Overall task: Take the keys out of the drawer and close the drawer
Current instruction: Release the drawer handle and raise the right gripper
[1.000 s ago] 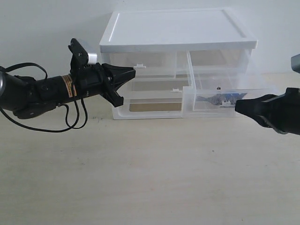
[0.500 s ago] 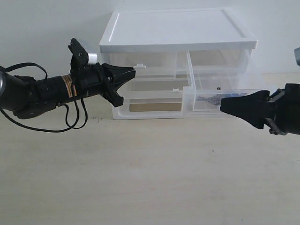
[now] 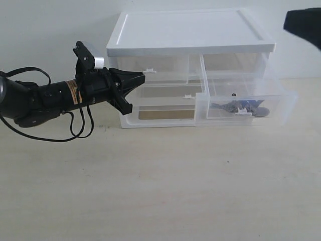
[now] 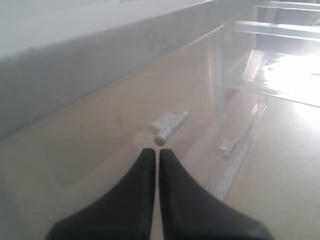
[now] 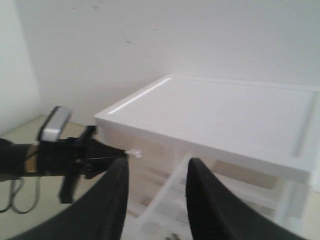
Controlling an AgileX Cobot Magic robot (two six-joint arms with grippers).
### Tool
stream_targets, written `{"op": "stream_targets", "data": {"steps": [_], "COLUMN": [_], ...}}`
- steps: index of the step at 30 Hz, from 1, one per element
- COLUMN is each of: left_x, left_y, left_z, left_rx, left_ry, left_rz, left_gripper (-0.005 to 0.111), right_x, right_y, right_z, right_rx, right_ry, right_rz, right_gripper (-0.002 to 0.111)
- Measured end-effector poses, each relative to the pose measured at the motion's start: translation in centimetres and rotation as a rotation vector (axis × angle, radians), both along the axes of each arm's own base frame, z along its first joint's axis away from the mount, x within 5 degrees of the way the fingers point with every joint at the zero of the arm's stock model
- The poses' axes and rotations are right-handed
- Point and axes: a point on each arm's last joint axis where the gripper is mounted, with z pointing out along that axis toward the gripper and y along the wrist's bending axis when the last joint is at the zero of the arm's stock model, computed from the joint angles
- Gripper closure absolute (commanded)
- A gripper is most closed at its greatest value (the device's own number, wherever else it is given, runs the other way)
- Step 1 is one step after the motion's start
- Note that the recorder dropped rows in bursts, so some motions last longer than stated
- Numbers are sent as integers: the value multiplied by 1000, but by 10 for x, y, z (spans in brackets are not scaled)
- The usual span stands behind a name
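The left hand [image 3: 142,76] is clenched on nothing, its tips just short of the tab [image 3: 149,71] on the left drawer of the cabinet [image 3: 190,30]. Well to the right of that hand, the drawer [image 3: 286,108] stands pulled out over the table [image 3: 165,186], with the keys [image 3: 239,107] lying flat on its floor, just behind its front wall.

The bunch's long axis runs across the drawer's width. The blue fob [image 3: 261,111] seems to sit at the right end and the blades to point left, though the clear plastic blurs this.

The keys look light, hard and slick, and loose on their ring, so they will likely swing and shift. The fob or the ring is probably the surest place to pinch. The drawer is thin, light plastic, so a gentle push on its front should do.

The right hand [image 5: 156,165] is released and empty, raised well above the keys at the cabinet's right side.
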Motion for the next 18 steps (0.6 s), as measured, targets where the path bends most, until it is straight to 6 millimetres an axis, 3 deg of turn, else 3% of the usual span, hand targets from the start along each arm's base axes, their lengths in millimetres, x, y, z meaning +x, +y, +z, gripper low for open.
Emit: {"op": "stream_targets", "data": {"steps": [7,11,13,14,15,18], "left_x": [0,0,0,0,0,0], "left_y": [-1,-1,-1,-1,-1,-1], "left_z": [0,0,0,0,0,0], "left_rx": [3,3,3,3,3,3], "left_ry": [-5,-5,-5,-5,-5,-5], "left_rz": [-2,-2,-2,-2,-2,-2], "left_gripper": [102,102,102,102,102,102], "right_x": [16,58,87,92,99,104], "right_y": [-12,-18,-36,-42,-59,-87], "right_z": [36,52,49,47,38,29], "right_rx": [-58,-75,-242,-292,-397,-433], "right_ry": [21,40,-18,-28,-23,94], "right_rz": [-141,-188,-369,-428,-598,-885], "right_gripper": [74,74,74,74,74,74]}}
